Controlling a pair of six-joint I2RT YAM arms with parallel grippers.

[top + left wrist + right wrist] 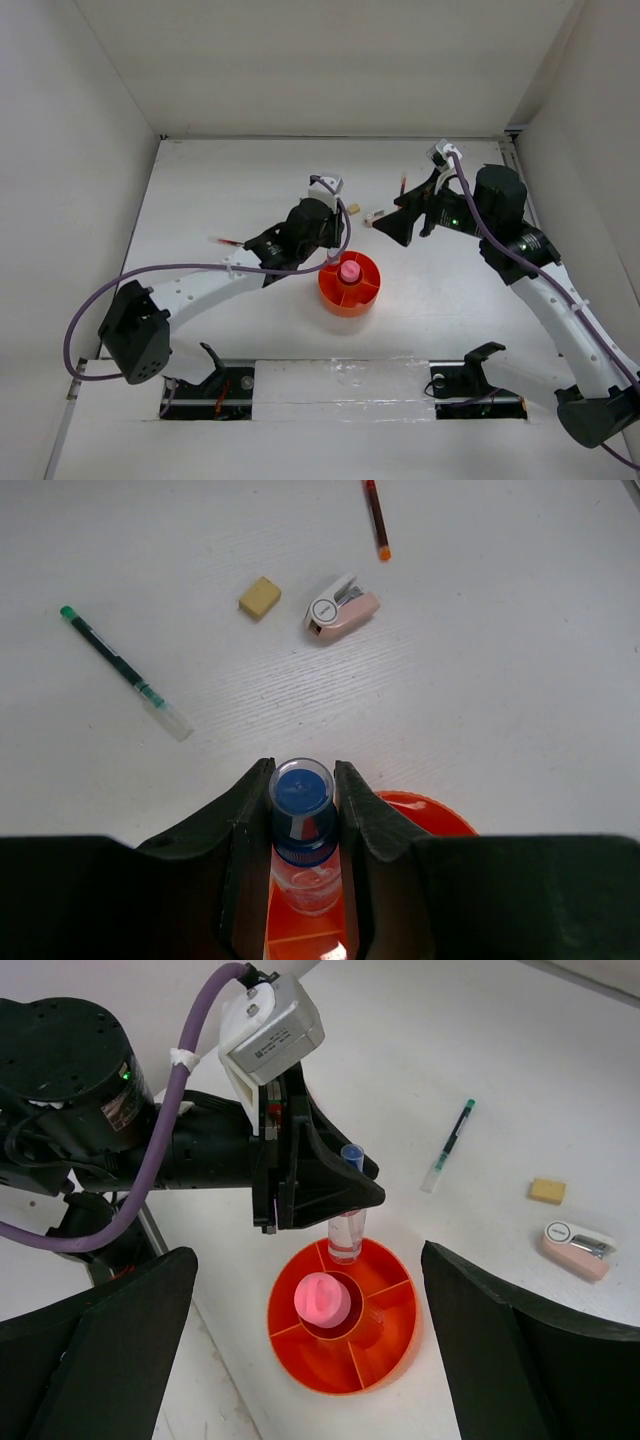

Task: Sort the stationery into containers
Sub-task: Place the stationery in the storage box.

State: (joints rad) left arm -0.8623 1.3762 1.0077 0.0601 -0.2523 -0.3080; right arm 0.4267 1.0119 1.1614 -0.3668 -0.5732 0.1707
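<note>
The round orange tray [349, 296] stands mid-table with the pink tube [350, 270] upright in its central cup. My left gripper [301, 770] is shut on the clear bottle with the blue cap [301, 790] and holds it upright, its base down in an outer compartment at the tray's far side [345, 1232]. My right gripper [388, 229] is open and empty, above the table beyond the tray's right side. A dark green-capped pen [125, 672], a tan eraser [259, 597], a pink and white stapler and a red pen [377, 515] lie on the table beyond the tray.
A second red pen [228, 242] lies left of the left arm. White walls enclose the table on the left, far and right sides. The other outer compartments of the tray [385, 1335] hold nothing.
</note>
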